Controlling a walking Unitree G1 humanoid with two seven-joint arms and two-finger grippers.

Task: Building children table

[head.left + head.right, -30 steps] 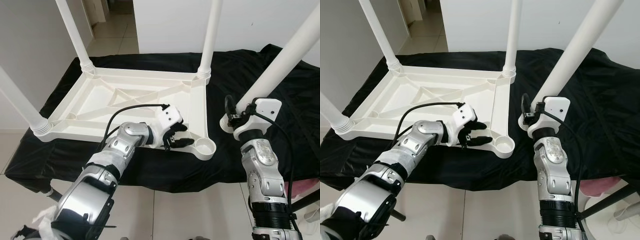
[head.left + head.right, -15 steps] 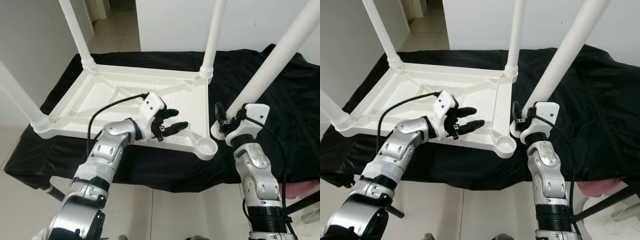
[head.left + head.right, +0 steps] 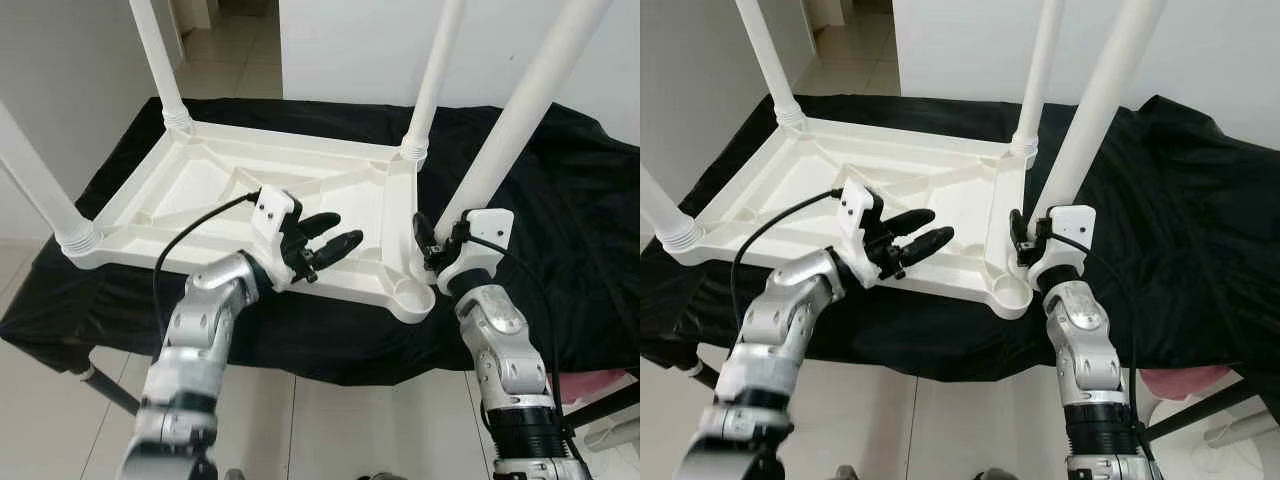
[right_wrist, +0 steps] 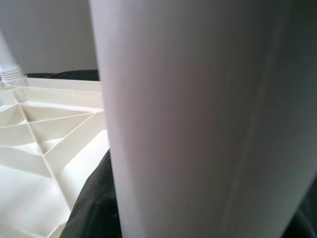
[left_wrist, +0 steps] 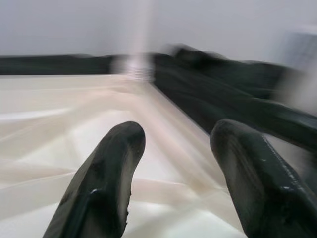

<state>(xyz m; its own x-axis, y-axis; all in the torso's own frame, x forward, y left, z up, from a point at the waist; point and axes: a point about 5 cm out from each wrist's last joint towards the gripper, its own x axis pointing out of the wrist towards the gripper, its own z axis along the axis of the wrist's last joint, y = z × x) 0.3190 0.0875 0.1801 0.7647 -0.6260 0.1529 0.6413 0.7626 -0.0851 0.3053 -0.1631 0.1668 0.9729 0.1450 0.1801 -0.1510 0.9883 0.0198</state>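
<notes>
The white plastic ribbed tabletop (image 3: 240,190) is laid upside down on the black-draped surface (image 3: 560,220), exposing its empty corner socket (image 3: 411,296). Just beside it, the white tubular leg (image 3: 500,140) is clamped tilted by the right claw (image 3: 432,250) for seating. The left claw (image 3: 325,240) hovers spread above the tabletop.

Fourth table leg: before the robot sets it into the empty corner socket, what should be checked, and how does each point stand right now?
1. Right gripper holds the loose leg: ok; fingers largely hidden.
2. Corner socket empty and unobstructed: ok.
3. Leg's lower end over the socket: not ok, it sits beside the socket and the leg leans.
4. Left gripper out of the way: ok, open above the tabletop underside, touching nothing.
5. Other three legs seated: ok for the far right leg; the others look seated.
6. Tabletop steady on the black cloth: cannot tell.
</notes>
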